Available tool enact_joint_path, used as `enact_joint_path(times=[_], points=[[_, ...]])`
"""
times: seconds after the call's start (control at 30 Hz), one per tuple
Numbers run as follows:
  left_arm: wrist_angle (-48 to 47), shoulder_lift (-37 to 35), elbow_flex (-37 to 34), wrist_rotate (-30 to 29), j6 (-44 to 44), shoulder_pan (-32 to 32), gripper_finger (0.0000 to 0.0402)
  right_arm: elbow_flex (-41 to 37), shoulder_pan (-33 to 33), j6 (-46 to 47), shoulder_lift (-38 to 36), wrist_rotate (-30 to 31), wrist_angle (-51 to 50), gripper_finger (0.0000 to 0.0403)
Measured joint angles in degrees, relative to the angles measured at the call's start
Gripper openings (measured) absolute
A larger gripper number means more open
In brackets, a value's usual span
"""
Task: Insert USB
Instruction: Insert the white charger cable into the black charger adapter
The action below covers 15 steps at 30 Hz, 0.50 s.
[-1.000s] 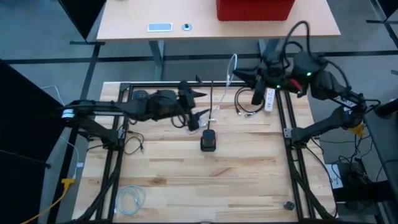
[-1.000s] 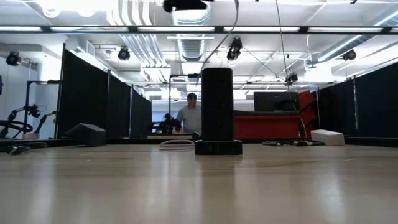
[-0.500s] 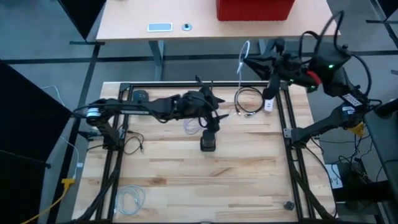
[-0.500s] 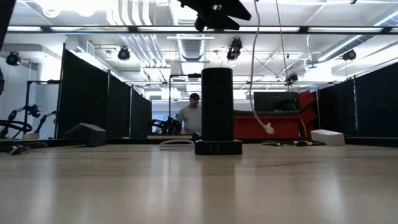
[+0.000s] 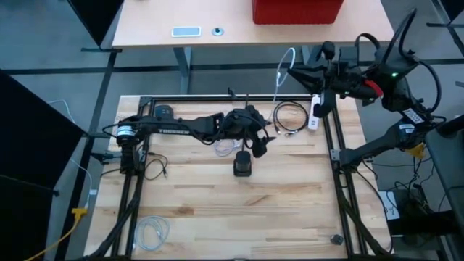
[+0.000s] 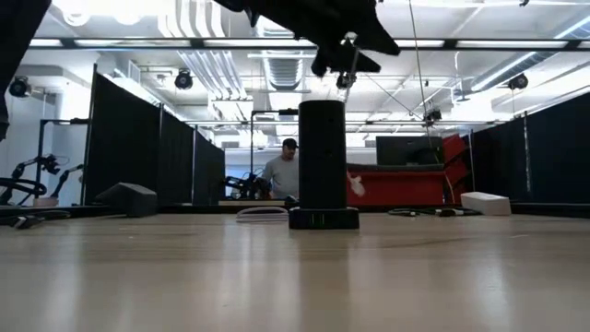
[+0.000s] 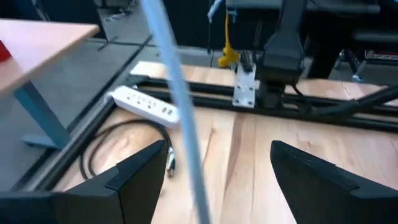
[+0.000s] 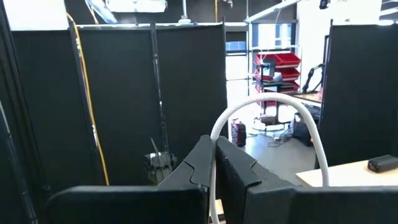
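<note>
Since earlier frames: left gripper [image 5: 259, 138] moved right and down to just above black tower hub [image 5: 243, 164]; fingers spread, white cable [image 7: 177, 106] running between, not pinched. Right gripper [image 8: 214, 163] raised past table's far right corner, clenched on white cable [image 5: 279, 72]. Cable end dangles behind hub in low view. Step: bringing plug to hub. Next, likely: left gripper closes near plug, aligns with port.

The left arm stretches low across the far half of the table, its pincer [image 5: 259, 138] near the centre with fingers [image 7: 134, 177] spread wide. The right arm is folded high over the far right corner, its pincer [image 5: 299, 72] pointing left, fingers [image 8: 202, 162] pressed together.
</note>
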Motion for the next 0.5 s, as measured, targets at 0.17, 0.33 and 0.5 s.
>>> enact_joint_path(times=[0.17, 0.33, 0.5], points=[[-2.77, -1.45, -0.01, -0.12, -0.82, -0.24, 0.0195, -0.34, -0.13, -0.26, -0.53, 0.54, -2.21, 0.0003], [-3.06, -6.15, -0.01, 2.62, -5.77, 0.04, 0.0140, -2.76, -1.03, -0.45, -0.37, 4.66, -9.29, 0.0024], [-3.00, -10.99, -0.01, 5.51, -10.96, 0.33, 0.0090, -5.17, -1.93, -0.65, -0.21, 8.78, -16.37, 0.0046]])
